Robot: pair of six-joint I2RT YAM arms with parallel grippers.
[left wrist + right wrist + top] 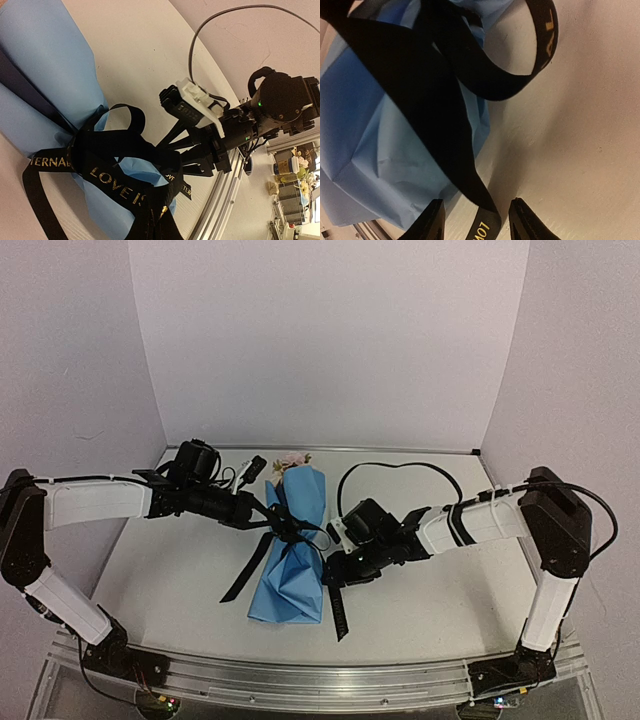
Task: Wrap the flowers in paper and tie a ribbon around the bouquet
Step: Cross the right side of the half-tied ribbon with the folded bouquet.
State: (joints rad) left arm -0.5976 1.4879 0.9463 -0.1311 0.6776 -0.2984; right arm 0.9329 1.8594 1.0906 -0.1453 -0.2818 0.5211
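The bouquet (295, 555) lies in the middle of the table, wrapped in light blue paper (290, 585), with pale flowers (292, 461) showing at its far end. A black ribbon (287, 525) with gold lettering circles its waist, and two tails trail toward the front. My left gripper (272, 523) is shut on the ribbon (115, 187) at the knot, its jaws (159, 217) buried in the black loops beside the paper (45, 65). My right gripper (335, 575) hovers open over the right tail. That ribbon strand (440, 125) runs between its fingertips (477, 222) without touching them.
The right arm's black cable (400, 468) loops across the back of the table. A metal rail (320, 680) runs along the near edge. White walls close in the back and sides. Shelf clutter (292, 170) stands beyond the table edge.
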